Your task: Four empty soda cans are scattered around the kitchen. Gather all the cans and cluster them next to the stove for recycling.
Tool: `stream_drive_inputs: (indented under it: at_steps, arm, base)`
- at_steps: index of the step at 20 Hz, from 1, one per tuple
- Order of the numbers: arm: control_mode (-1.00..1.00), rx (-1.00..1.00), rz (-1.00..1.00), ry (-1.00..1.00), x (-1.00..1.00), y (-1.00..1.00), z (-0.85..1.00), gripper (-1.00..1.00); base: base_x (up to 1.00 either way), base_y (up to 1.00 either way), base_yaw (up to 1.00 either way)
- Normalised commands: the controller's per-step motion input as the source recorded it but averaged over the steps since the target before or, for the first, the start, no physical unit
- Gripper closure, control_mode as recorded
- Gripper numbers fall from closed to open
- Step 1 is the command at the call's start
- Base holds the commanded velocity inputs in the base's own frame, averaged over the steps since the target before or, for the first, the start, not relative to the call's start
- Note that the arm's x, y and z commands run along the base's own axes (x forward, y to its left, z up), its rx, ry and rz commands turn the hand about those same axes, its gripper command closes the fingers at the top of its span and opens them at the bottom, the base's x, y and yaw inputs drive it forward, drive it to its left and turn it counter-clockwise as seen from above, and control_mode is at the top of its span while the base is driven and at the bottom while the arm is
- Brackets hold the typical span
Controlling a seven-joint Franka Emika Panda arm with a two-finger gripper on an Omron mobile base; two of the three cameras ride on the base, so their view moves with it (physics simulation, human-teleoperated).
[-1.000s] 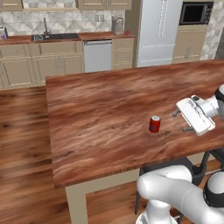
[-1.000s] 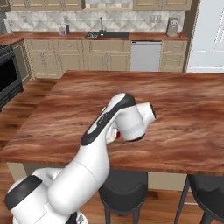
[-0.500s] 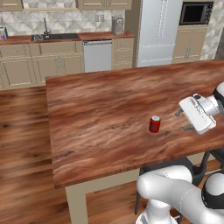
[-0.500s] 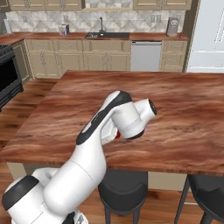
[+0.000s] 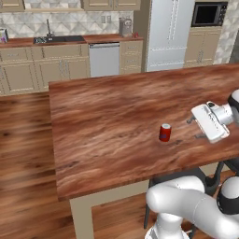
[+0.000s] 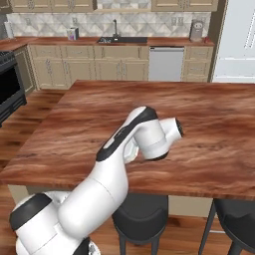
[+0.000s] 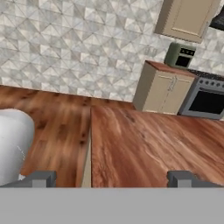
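Working left to right in the left base view: sink [image 5: 56, 39] and dishwasher [image 5: 104, 59] on the back wall, then the wooden island surface [image 5: 107, 121], one red soda can [image 5: 165, 132] standing upright on it toward the near edge, and to its right my gripper [image 5: 195, 128], near the can but clear of it, not touching. Fingers point back toward the can with the jaws spread wide, nothing between them. In the hand view both fingertips [image 7: 39, 178] sit far apart at the bottom, looking low across the surface toward the stove [image 7: 205, 101] at the far side of the room; no can in front of the fingers there, so I read the hand as not lined up on it. In the right base view the arm's elbow covers the spot where the can stands, and the stove's black front [image 6: 9, 92] sits at the left edge, well apart from the island. My read: this is the approach to the first pickup, nothing gathered so far that I can see. Next move calls for swinging the hand round so the can falls between the fingers, closing on its side below the silver top, lifting straight up, then driving the base over to the stove. Risk: a sideways nudge tips an empty can and it rolls off the near edge.
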Motion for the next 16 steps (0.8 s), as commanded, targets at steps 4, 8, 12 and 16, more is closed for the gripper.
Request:
stream_drive_inputs:
  at_steps: [4, 8, 12, 16]
  arm:
    - [-1.0, 0.09, 0.02, 0.0, 0.35, -0.12, -0.11, -1.0]
    - [-1.0, 0.07, 0.0, 0.0, 0.35, -0.13, -0.15, -1.0]
    - [-1.0, 0.03, 0.0, 0.0, 0.29, -0.09, -0.2, -1.0]
    - [-1.0, -0.01, -0.01, 0.0, 0.25, -0.02, -0.2, -1.0]
  base:
    - [0.0, 0.0, 0.0]
    - [0.0, 0.0, 0.0]
    - [0.0, 0.0, 0.0]
    - [0.0, 0.0, 0.0]
